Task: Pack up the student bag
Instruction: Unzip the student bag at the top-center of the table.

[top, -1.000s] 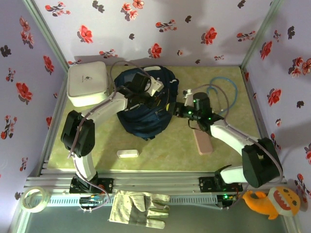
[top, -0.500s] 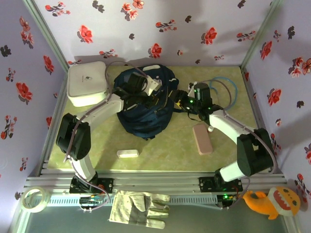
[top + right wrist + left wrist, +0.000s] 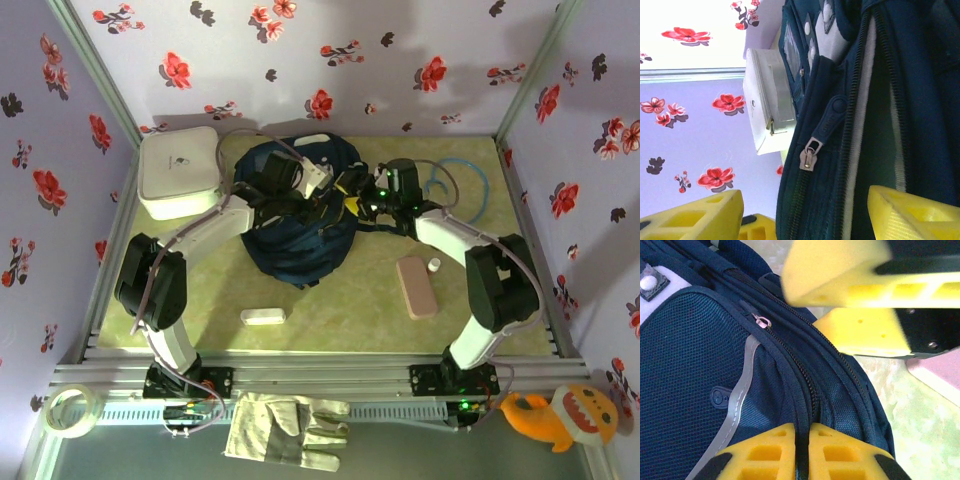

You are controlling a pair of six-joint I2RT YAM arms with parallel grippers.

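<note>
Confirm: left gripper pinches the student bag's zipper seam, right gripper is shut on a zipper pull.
Wrong on the right gripper: the right wrist view shows it open, jaws wide either side of the zipper pull. The left gripper does pinch the seam of the student bag.

Overhead, bright even light, soft shadows on the table [image 3: 340, 300]. Left wrist: student bag [image 3: 690, 365] sharp, top edge blurred. Right wrist: wall [image 3: 715, 55] blown out white.
</note>
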